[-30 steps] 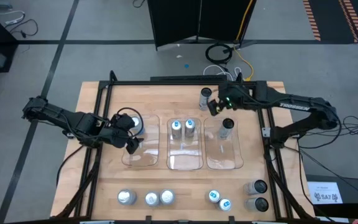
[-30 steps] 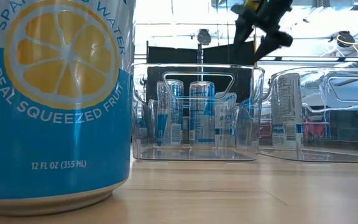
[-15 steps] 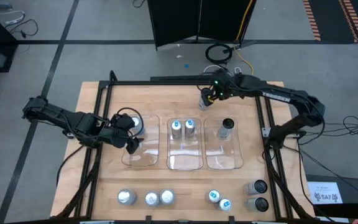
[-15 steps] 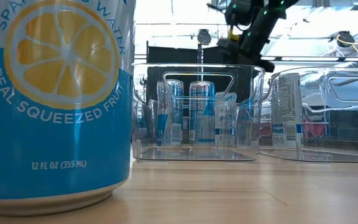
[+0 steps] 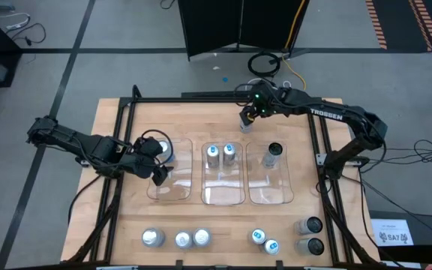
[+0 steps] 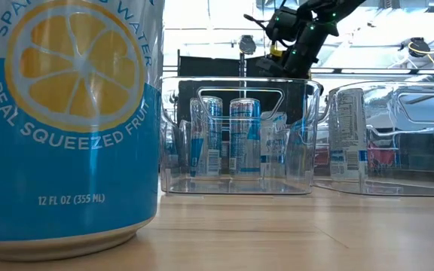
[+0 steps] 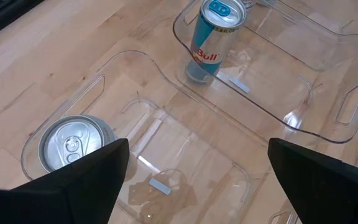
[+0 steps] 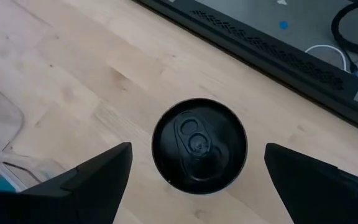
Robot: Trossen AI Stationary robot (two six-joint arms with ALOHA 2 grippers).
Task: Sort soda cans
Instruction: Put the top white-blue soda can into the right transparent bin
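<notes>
Swinging across from above the right bin, your right end effector now hovers directly over the dark can standing alone at the far edge of the surface, fingers spread wide and empty. A second ago it sat nearer the right bin; half a second ago it was almost here. Your left end effector, also released, has not moved, parked over the left bin beside a silver can. Two blue-topped cans stand in the middle bin, one dark can in the right. To grip well, drop straight down with the can centred between the fingers, close low on its body, then carry it to the right bin.
</notes>
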